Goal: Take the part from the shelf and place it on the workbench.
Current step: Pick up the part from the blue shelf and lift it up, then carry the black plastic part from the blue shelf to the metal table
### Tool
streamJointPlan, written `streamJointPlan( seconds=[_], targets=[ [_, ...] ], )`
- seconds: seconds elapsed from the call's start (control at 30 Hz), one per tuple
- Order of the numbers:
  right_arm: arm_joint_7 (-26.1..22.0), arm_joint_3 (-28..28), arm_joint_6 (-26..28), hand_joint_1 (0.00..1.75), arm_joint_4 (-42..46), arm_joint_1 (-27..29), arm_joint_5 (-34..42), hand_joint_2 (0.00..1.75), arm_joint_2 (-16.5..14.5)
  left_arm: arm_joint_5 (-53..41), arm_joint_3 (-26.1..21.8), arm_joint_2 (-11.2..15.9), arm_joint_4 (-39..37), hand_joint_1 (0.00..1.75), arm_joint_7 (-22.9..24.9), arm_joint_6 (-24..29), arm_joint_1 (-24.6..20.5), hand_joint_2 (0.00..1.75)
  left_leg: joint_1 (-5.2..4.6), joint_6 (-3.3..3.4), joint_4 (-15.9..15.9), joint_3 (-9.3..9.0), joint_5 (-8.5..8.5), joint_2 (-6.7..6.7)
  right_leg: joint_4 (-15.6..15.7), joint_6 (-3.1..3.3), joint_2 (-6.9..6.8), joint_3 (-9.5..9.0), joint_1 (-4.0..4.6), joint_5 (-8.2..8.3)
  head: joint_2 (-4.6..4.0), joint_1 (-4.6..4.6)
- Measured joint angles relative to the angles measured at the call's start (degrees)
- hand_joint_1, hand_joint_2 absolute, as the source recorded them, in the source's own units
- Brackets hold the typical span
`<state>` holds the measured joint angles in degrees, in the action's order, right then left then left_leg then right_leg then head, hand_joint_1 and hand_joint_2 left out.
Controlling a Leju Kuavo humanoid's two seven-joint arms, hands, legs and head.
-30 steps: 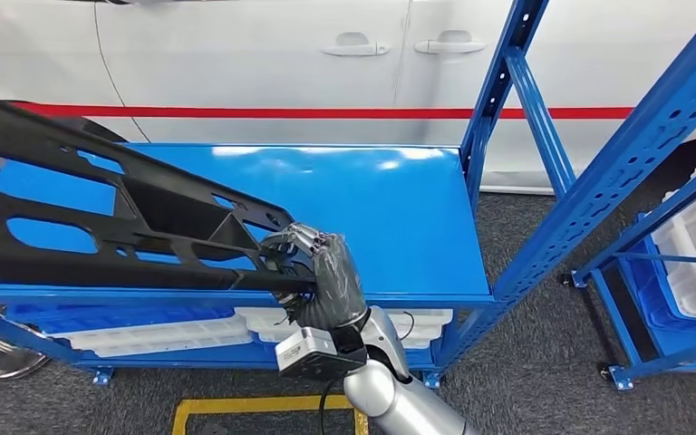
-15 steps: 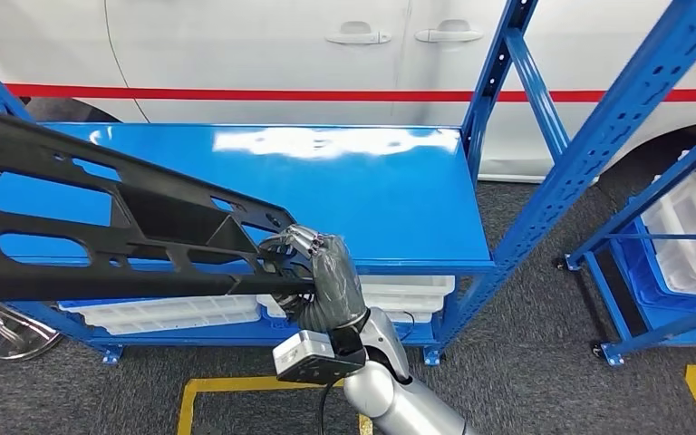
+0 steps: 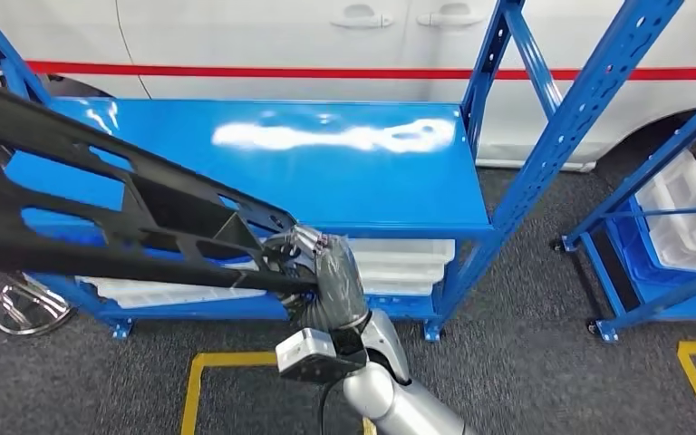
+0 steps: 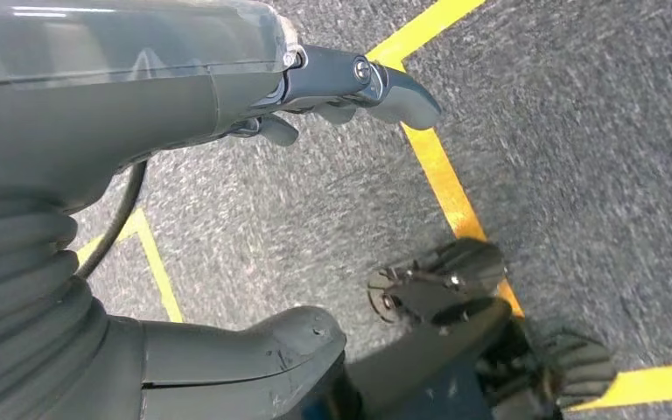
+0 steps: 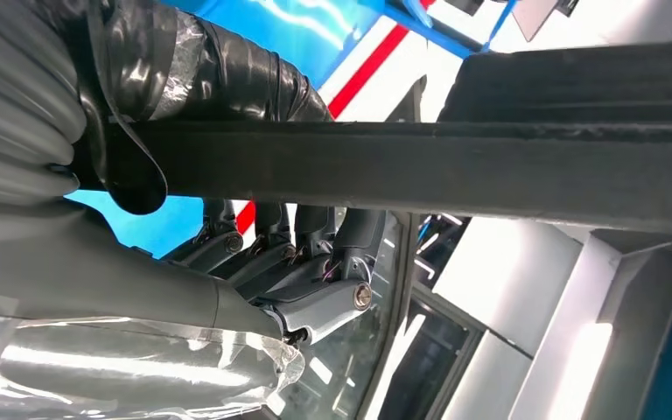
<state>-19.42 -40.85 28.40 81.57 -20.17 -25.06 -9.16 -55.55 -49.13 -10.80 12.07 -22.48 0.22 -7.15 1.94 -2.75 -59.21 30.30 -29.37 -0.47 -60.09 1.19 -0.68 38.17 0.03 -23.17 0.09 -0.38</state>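
You get bright, even overhead light in the head view; white glare streaks the blue workbench top (image 3: 326, 136). Your left wrist view shows the grey floor (image 4: 577, 131) smeared by blur. In your right wrist view the background is overexposed and soft.

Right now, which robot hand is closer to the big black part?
Right. The right hand grips the black part at its end; the left hand hangs over the grey floor.

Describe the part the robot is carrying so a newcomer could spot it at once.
Start at the blue workbench in front of the white car. Across its left side slants a long black openwork frame, gripped at its right end by the right hand. It is the one black, cut-out piece among blue metal and white trays.
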Motion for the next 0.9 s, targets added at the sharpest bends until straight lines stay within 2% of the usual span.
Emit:
streamJointPlan(
  seconds=[0.07,0.1,0.13,0.2,0.23,0.27,0.3,0.33,0.37,0.4,0.43,0.47,0.5,0.53,0.57,0.6,0.63,0.67,0.7,0.73,0.77,0.8,0.83,0.87,0.9],
  targets=[
    [-0.2,0.0,0.5,1.75,0.0,0.5,0.2,1.75,0.1,-0.3,0.0,0.0,0.0,0.00,0.3,0.0,0.2,1.75,-0.01,1.36,-0.2,0.80,0.56,0.13,-0.2,-0.60,0.05,0.37,-0.12,0.31,0.00,0.03],
    [-0.3,0.0,0.8,1.75,0.0,0.7,0.3,1.75,0.3,-0.5,0.0,0.0,0.0,0.00,0.5,0.0,0.2,1.75,-0.04,2.15,-0.2,1.33,1.08,0.24,-0.9,-0.87,0.08,0.77,-0.26,-0.86,0.00,0.03],
    [-0.4,0.0,0.9,1.75,0.0,0.9,0.4,1.75,0.4,-0.6,0.0,0.1,0.0,0.00,0.5,0.0,0.2,1.75,-0.09,2.94,-0.1,1.99,1.68,0.35,-2.5,-1.13,0.11,1.33,-0.39,-2.98,0.00,0.03],
    [-0.5,0.0,1.2,1.75,0.1,1.3,0.5,1.75,0.6,-0.8,0.1,0.1,0.0,0.00,0.6,0.0,0.2,1.75,-0.35,3.98,-0.1,3.57,2.97,0.48,-8.8,-1.42,0.18,2.81,-0.46,-9.04,0.00,0.04],
    [-0.6,0.0,1.3,1.75,0.1,1.4,0.5,1.75,0.7,-0.8,0.1,0.2,0.0,0.00,0.7,0.0,0.2,1.75,-0.55,4.18,-0.1,4.41,3.61,0.51,-12.2,-1.41,0.20,3.33,-0.43,-11.08,0.00,0.04],
    [-0.7,0.0,1.4,1.75,0.1,1.6,0.6,1.75,0.8,-1.0,0.1,0.2,0.0,0.00,0.9,0.1,0.3,1.75,-0.80,4.31,-0.2,5.27,4.28,0.54,-14.9,-1.24,0.23,3.33,-0.34,-11.83,0.00,0.04],
    [-0.7,0.0,1.5,1.75,0.1,1.8,0.7,1.75,0.9,-1.1,0.1,0.3,0.0,0.00,1.1,0.2,0.3,1.75,-1.09,4.39,-0.2,6.07,4.91,0.56,-15.9,-0.89,0.28,2.60,-0.18,-11.24,0.00,0.04],
    [-0.8,0.0,1.7,1.75,0.2,2.0,0.8,1.75,1.0,-1.3,0.2,0.4,0.0,0.00,1.4,0.3,0.4,1.75,-1.44,4.47,-0.2,6.83,5.54,0.56,-15.0,-0.27,0.33,0.86,0.08,-9.72,0.00,0.04],
    [-0.8,0.0,1.8,1.75,0.4,2.2,0.9,1.75,1.1,-1.4,0.2,0.5,0.0,0.00,1.6,0.5,0.5,1.75,-1.75,4.55,-0.2,7.50,6.17,0.54,-12.3,0.63,0.40,-1.71,0.48,-8.13,0.00,0.04],
    [-0.9,0.0,2.0,1.75,0.6,2.4,1.0,1.75,1.1,-1.5,0.2,0.5,0.0,0.00,1.7,0.6,0.6,1.75,-1.95,4.55,-0.1,8.01,6.73,0.54,-8.5,1.72,0.46,-4.82,1.02,-7.48,0.00,0.01],
    [-0.9,0.0,2.1,1.75,1.0,2.4,1.0,1.75,1.2,-1.5,0.2,0.6,0.0,0.00,1.8,0.7,0.7,1.75,-2.04,4.47,-0.1,8.36,7.32,0.53,-3.9,2.63,0.48,-8.01,1.55,-7.74,0.00,-0.01],
    [-0.9,0.0,2.2,1.75,1.4,2.5,1.0,1.75,1.2,-1.5,0.2,0.7,0.0,0.00,1.9,0.7,0.8,1.75,-1.99,4.28,0.1,8.48,7.90,0.56,-0.5,3.12,0.47,-10.27,2.01,-8.34,0.00,-0.03],
    [-1.0,0.0,2.3,1.75,1.8,2.5,1.0,1.75,1.2,-1.5,0.3,0.8,0.0,0.00,1.8,0.7,0.9,1.75,-1.83,4.01,0.5,8.49,8.58,0.61,1.9,3.37,0.49,-11.57,2.36,-8.80,0.00,-0.01],
    [-1.0,0.0,2.4,1.75,2.0,2.4,1.0,1.75,1.2,-1.4,0.2,0.9,0.0,0.00,1.7,0.7,0.9,1.75,-1.73,3.73,1.0,8.43,9.37,0.64,3.2,3.30,0.50,-11.97,2.50,-8.53,0.00,0.06],
    [-1.0,0.0,2.4,1.75,2.2,2.5,1.0,1.75,1.2,-1.4,0.2,1.0,0.0,0.00,1.5,0.5,0.9,1.75,-1.70,3.46,1.6,8.50,10.05,0.64,3.6,3.24,0.48,-11.67,2.32,-7.51,0.00,0.08],
    [-1.0,0.0,2.4,1.75,2.3,2.4,1.1,1.75,1.2,-1.3,0.2,1.1,0.0,0.00,1.3,0.4,0.8,1.75,-1.72,3.21,1.7,8.78,9.76,0.57,4.2,3.28,0.43,-11.25,2.10,-6.37,0.00,0.12],
    [-1.0,0.0,2.2,1.75,2.4,2.4,1.2,1.75,1.2,-1.4,0.2,1.1,0.0,0.00,1.1,0.2,0.8,1.75,-1.77,2.97,0.9,9.28,8.14,0.49,4.8,3.29,0.33,-10.62,1.78,-5.25,0.00,0.11],
    [-1.0,0.0,1.9,1.75,2.6,2.3,1.3,1.75,1.2,-1.4,0.3,1.1,0.0,0.00,0.9,0.1,0.8,1.75,-1.75,2.67,-1.1,9.98,5.30,0.42,5.2,3.25,0.22,-9.76,1.46,-4.17,0.00,0.10],
    [-1.0,0.0,1.6,1.75,2.7,2.3,1.6,1.75,1.2,-1.4,0.3,1.1,0.0,0.00,0.8,0.0,0.7,1.75,-1.59,2.34,-4.4,10.73,1.81,0.39,5.1,3.21,0.16,-8.69,1.40,-3.26,0.00,0.10],
    [-1.0,0.0,1.4,1.75,2.8,2.2,1.8,1.75,1.2,-1.4,0.3,1.1,0.0,0.00,0.8,0.0,0.6,1.75,-1.40,1.96,-8.3,11.36,-0.93,0.40,4.9,3.17,0.09,-7.51,1.34,-2.47,0.00,0.10],
    [-1.0,0.0,1.3,1.75,2.9,2.2,1.9,1.75,1.2,-1.4,0.3,1.1,0.0,0.00,0.7,0.0,0.5,1.75,-1.18,1.55,-11.9,11.68,-2.12,0.42,4.6,3.02,-0.01,-6.25,1.31,-1.73,-0.01,0.10],
    [-1.0,0.0,1.3,1.75,2.9,2.2,2.0,1.75,1.2,-1.4,0.3,1.2,0.0,0.00,0.8,0.1,0.3,1.75,-0.98,1.20,-14.5,11.54,-1.74,0.43,4.2,2.86,-0.13,-4.95,1.26,-1.05,-0.01,0.10],
    [-1.0,0.0,1.3,1.75,2.9,2.2,2.0,1.75,1.2,-1.4,0.3,1.2,0.0,0.00,0.9,0.2,0.1,1.75,-0.79,0.89,-15.5,10.62,-0.08,0.44,3.6,2.64,-0.23,-3.57,1.17,-0.43,-0.01,0.10],
    [-1.0,0.0,1.3,1.75,2.9,2.2,1.9,1.75,1.2,-1.4,0.3,1.3,0.0,0.00,1.1,0.3,0.0,1.75,-0.58,0.61,-14.6,8.70,1.80,0.44,2.9,2.37,-0.29,-2.14,1.04,0.14,-0.01,0.10],
    [-1.0,0.0,1.3,1.75,2.9,2.2,1.9,1.75,1.2,-1.4,0.3,1.4,0.0,0.00,1.3,0.4,-0.2,1.75,-0.38,0.34,-11.7,5.77,2.33,0.42,2.1,2.05,-0.31,-0.85,0.94,0.62,0.00,0.09]
  ],
)
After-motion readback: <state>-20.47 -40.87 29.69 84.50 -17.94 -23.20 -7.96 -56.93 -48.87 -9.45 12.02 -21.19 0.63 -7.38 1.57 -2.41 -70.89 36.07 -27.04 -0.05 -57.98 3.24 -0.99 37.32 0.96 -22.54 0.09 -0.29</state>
